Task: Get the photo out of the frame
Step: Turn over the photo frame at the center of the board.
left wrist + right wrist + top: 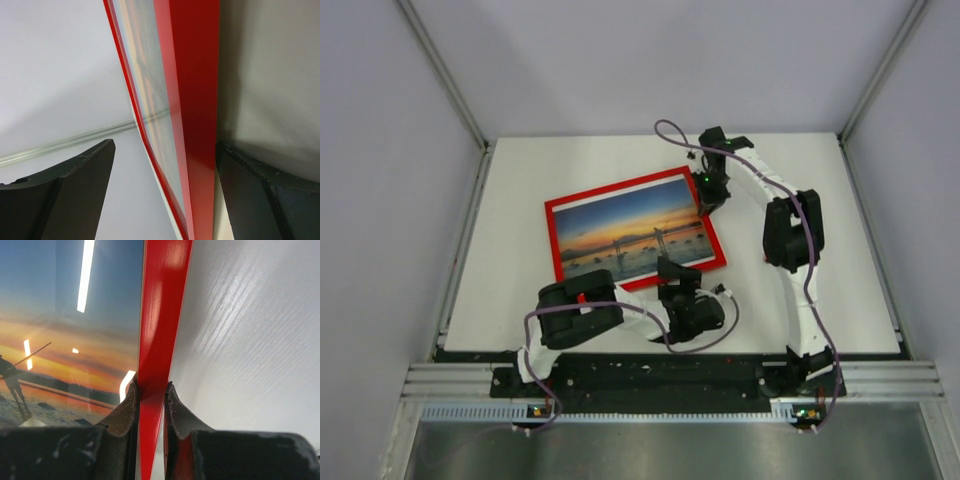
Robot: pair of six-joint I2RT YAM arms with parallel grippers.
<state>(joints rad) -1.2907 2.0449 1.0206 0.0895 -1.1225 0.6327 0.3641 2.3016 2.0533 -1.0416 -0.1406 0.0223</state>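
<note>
Observed from the room: the frame lies picture side up in the middle of the white bench, turned somewhat askew. The photo, a sunset over water with dark figures, sits inside it behind the glazing and has not been taken out.

Right hand: closed. At the frame's upper right, its two fingers pinch the red rail from both sides, one over the picture side and the other on the bench side. In my judgement this grip pins the frame so that it cannot slide while the other arm works on it.

Left hand: wide open and holding nothing. It straddles the lower edge of the frame near the lower right corner. The red rail stands between its fingers. The right-side finger is against or just beside the rail, and the left-side one is well apart. Contact cannot be confirmed.

Whether the lower edge is raised off the bench cannot be told. The back of the frame is not visible, so its fastening could not be checked.
</note>
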